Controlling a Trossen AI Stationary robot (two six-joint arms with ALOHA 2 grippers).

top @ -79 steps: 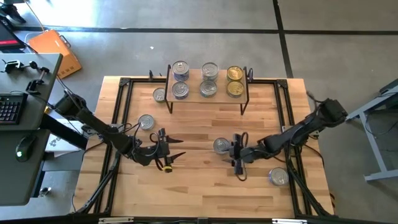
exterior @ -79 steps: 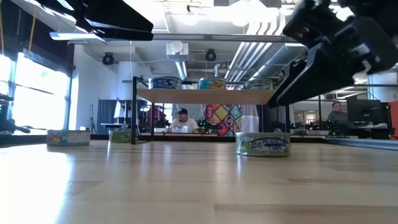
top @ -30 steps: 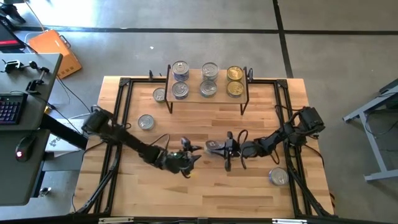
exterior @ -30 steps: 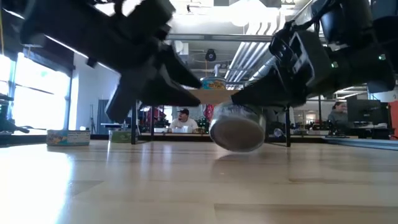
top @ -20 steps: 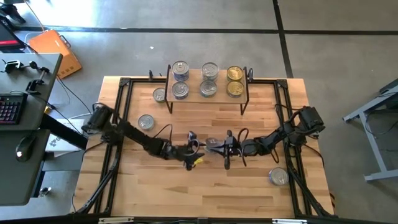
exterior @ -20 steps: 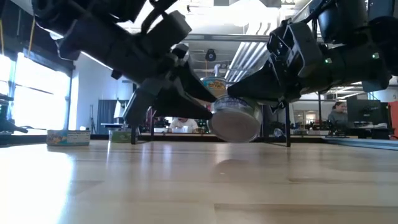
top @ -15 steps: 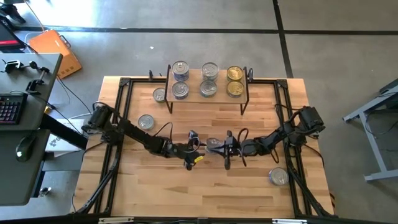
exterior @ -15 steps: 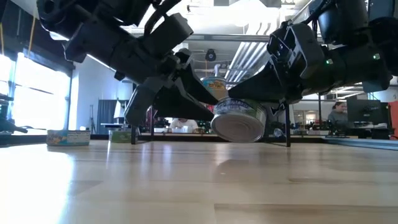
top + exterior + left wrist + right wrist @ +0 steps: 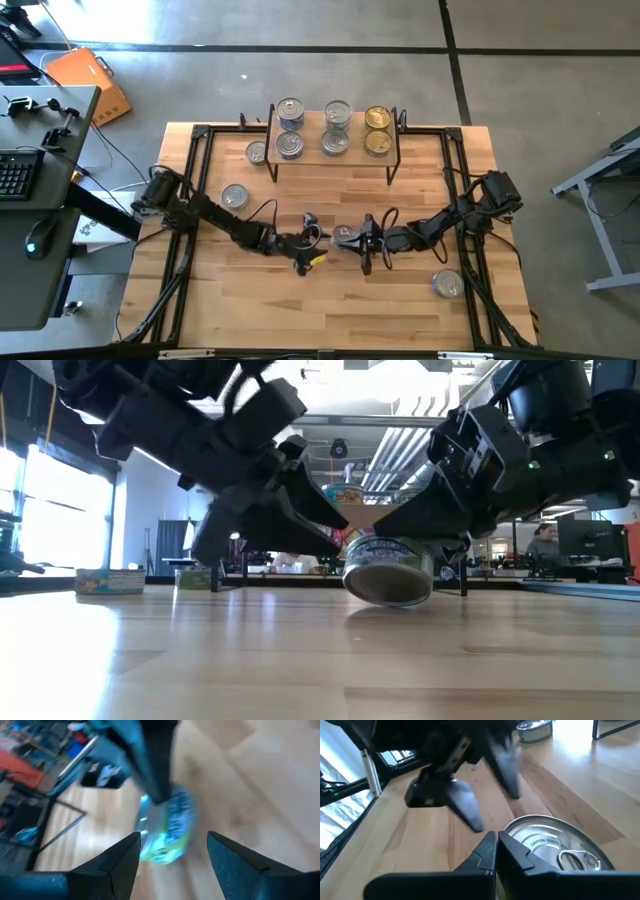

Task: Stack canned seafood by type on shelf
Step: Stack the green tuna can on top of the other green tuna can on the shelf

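Table (image 9: 330,300): pale blond wood in plank strips, framed by black rails.
Shelf (image 9: 355,152): light wood top on thin black legs.
Cans on the shelf: silver lids with bluish sides (image 9: 290,108); two gold lids (image 9: 377,118) at one end.
Held can (image 9: 388,568): silver lid, blue-and-green label with white lettering.
Left gripper (image 9: 310,243): black, with a yellow patch.
Right gripper (image 9: 362,243): black.
Box on the floor (image 9: 88,82): orange.
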